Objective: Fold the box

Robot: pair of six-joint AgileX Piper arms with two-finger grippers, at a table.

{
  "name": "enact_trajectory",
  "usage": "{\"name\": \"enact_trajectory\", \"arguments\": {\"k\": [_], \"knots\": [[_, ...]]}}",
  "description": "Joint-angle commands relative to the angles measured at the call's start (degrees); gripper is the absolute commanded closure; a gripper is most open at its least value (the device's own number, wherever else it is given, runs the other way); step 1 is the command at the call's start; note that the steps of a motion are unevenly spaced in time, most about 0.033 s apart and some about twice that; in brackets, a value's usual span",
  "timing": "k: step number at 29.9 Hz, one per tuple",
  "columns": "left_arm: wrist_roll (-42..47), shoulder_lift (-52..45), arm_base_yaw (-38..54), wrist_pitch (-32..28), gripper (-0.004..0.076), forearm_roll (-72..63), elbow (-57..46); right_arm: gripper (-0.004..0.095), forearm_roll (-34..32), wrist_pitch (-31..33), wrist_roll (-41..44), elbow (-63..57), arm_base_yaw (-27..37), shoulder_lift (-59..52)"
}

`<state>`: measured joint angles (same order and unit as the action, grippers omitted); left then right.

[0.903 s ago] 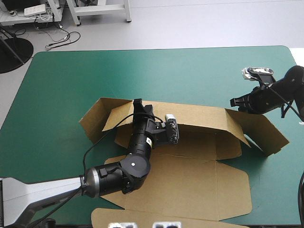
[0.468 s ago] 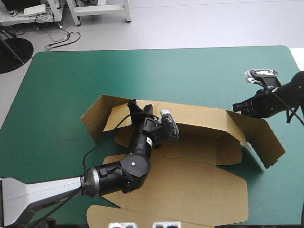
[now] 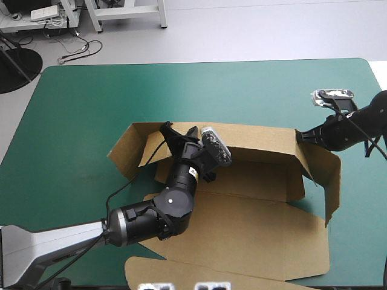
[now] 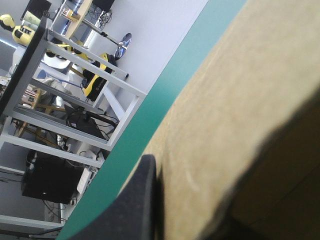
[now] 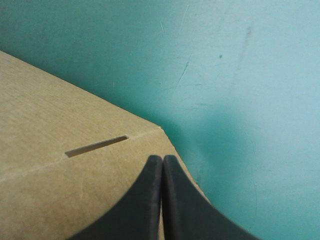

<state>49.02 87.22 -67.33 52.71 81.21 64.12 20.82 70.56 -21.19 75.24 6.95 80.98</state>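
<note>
The brown box (image 3: 254, 178) lies mid-table with its back wall (image 3: 260, 146) raised and its lid panel (image 3: 242, 235) flat toward the near edge. The right end flap (image 3: 331, 175) stands up, and the left end flap (image 3: 128, 151) leans outward. My left gripper (image 3: 180, 136) is shut on the back wall's top edge near its left end. In the left wrist view one black finger (image 4: 142, 200) lies against the board (image 4: 240, 100); the other is hidden behind it. My right gripper (image 3: 300, 136) is shut, its tips (image 5: 162, 159) resting on the box's outer back-right corner (image 5: 75, 190) beside a slot (image 5: 95, 146).
Bare teal-green cover (image 3: 242, 90) stretches from the box to the table's far edge and lies beside the corner (image 5: 225, 75). A front flap of the board (image 3: 181, 272) reaches the near edge. The left arm (image 3: 145, 217) crosses over the lid panel.
The right end flap swung up from lying outward to standing. The back wall rose straighter, the left gripper lifted with it, and the whole box slid slightly toward the right.
</note>
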Motion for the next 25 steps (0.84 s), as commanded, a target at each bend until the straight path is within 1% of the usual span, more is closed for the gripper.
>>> {"name": "enact_trajectory", "arguments": {"k": [1, 5, 8, 12, 14, 17, 21, 25], "knots": [[-1.09, -1.46, -0.26, 0.69, 0.0734, 1.77, 2.21, 0.0923, 2.39, 1.01, -0.04, 0.83, 0.08, -2.03], [-3.10, -0.61, -0.26, 0.70, 0.0734, 1.61, 2.21, 0.0923, 6.78, 0.35, -2.95, -1.69, 0.08, -3.15], [-5.79, 0.18, -0.26, 1.58, 0.0734, 1.35, 2.21, 0.0923, 7.20, -3.72, -3.10, -5.17, 0.08, -5.21], [-7.25, 1.00, -0.26, 2.73, 0.0734, 1.32, 2.21, 0.0923, 7.24, -5.31, -5.46, -10.61, 0.20, -8.17], [-7.25, 1.00, -0.26, 2.47, 0.0734, 1.22, 2.21, 0.0923, 7.86, -7.40, -6.17, -13.59, 0.20, -9.05], [-7.55, 1.00, -0.26, 2.47, 0.0734, 1.22, 2.21, 0.0923, 11.73, -12.37, -8.88, -18.12, 0.20, -10.78], [-10.33, 1.50, -0.26, 2.59, 0.0734, 1.22, 2.21, 0.0923, 16.53, -18.06, -13.59, -24.44, 0.20, -14.55], [-11.99, 2.65, -0.26, 2.59, 0.0734, 0.84, 2.21, 0.0923, 18.25, -21.01, -15.98, -30.24, 0.20, -19.12]]}}
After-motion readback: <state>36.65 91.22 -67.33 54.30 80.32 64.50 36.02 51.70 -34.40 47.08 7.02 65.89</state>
